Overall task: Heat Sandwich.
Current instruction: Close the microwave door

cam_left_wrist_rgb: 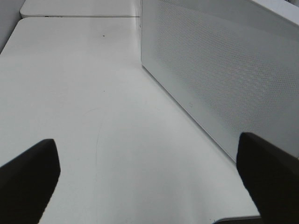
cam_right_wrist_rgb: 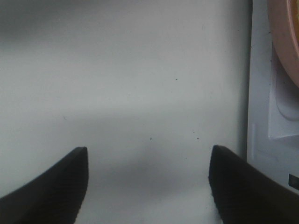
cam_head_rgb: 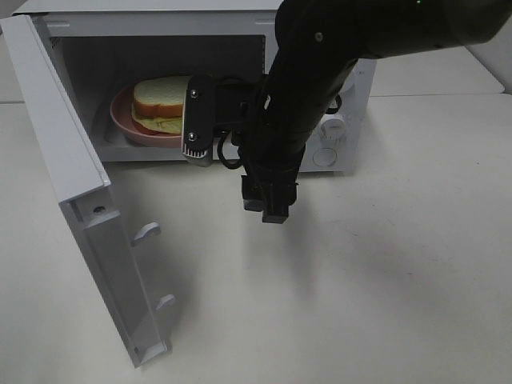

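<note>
Item 1, microwave (cam_head_rgb: 144,18): white, at 12 o'clock on the table (cam_head_rgb: 384,280), cavity exposed. Door (cam_head_rgb: 72,176) swung fully out toward 8 o'clock, latch hooks showing on its inner edge.

Item 2, sandwich (cam_head_rgb: 164,100): inside the cavity, resting on a pink plate (cam_head_rgb: 132,128), at about 10 o'clock from the right gripper. Nothing touched it.

Item 3, right gripper (cam_head_rgb: 266,206): hung over bare table just in front of the cavity mouth, fingers pointing down. Jaws stood spread with nothing between them. Its wrist view showed only table between the fingers, with the plate rim at one edge.

Item 4, left gripper (cam_left_wrist_rgb: 149,184): out of the high view. Its wrist view showed the jaws spread wide and empty, above the table, near the door's perforated outer face.

Item 5, knobs (cam_head_rgb: 326,154): on the control panel at 1 o'clock from the right gripper, partly hidden by the arm. Setting could not be read.

Step in hand, by judgement: loading appeared complete and the right arm was placed clear of the cavity; closing the door was not yet done.

Next move, by judgement: the right arm had to be out of the door's arc, then a push on the door's outer face, for which the left gripper looked well placed, until it latched, then a turn of a knob
</note>
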### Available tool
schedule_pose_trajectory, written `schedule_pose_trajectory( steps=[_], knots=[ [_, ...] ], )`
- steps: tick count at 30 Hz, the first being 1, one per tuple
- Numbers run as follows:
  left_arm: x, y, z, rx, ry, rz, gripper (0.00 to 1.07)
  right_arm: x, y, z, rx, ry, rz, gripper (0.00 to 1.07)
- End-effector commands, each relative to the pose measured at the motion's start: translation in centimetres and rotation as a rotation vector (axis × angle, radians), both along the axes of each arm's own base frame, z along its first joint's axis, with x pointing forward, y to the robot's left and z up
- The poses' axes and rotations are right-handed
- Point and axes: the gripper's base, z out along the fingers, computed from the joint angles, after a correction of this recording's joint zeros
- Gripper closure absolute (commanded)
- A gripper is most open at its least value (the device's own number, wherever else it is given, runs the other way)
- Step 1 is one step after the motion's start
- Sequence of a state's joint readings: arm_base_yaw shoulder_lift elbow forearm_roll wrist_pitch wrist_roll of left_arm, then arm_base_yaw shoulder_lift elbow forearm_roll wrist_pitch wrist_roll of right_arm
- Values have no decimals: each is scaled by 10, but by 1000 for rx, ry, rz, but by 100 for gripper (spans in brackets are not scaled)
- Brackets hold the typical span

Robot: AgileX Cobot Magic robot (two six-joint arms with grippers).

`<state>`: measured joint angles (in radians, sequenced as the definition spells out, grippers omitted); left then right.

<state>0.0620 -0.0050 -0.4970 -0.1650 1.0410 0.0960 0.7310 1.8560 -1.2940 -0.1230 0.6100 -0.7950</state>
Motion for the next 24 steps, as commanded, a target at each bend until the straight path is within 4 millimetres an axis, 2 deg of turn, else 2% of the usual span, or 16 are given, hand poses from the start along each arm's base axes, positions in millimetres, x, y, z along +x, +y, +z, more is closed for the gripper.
schedule_pose_trajectory(
  steps=[1,14,24],
  knots=[
    [-3,0,-1,2,-28,7,10,-11,-8,7,26,-5,-29,37],
    [-3,0,-1,2,-28,7,10,-41,-34,14,80,-14,-78,37],
    [-3,0,-1,2,-28,7,10,-69,-59,32,176,-10,-227,37]
  ],
)
